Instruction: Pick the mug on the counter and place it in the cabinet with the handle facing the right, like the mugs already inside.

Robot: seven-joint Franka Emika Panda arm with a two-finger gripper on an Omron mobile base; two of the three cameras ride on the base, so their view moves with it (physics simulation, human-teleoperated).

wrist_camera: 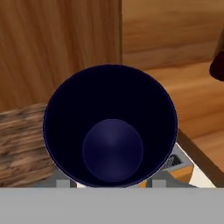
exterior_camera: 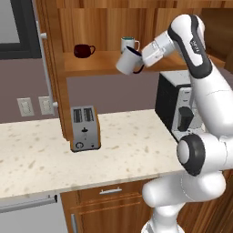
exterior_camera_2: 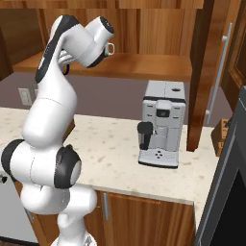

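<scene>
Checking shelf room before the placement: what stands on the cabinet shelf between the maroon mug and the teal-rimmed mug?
Nothing: in the left base view the shelf board is bare between the maroon mug and the teal-rimmed mug.

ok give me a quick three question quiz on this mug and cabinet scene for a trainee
1. True or false: the mug rests on the counter.
2. Which appliance stands on the counter left of the coffee machine in the left base view? A) toaster B) kettle C) blender
3. Fill in: the mug in the pincer is ____, not upright.

Key: 1 false, it is held tilted in the air at the cabinet shelf. 2 A, the toaster. 3 tilted.
</scene>
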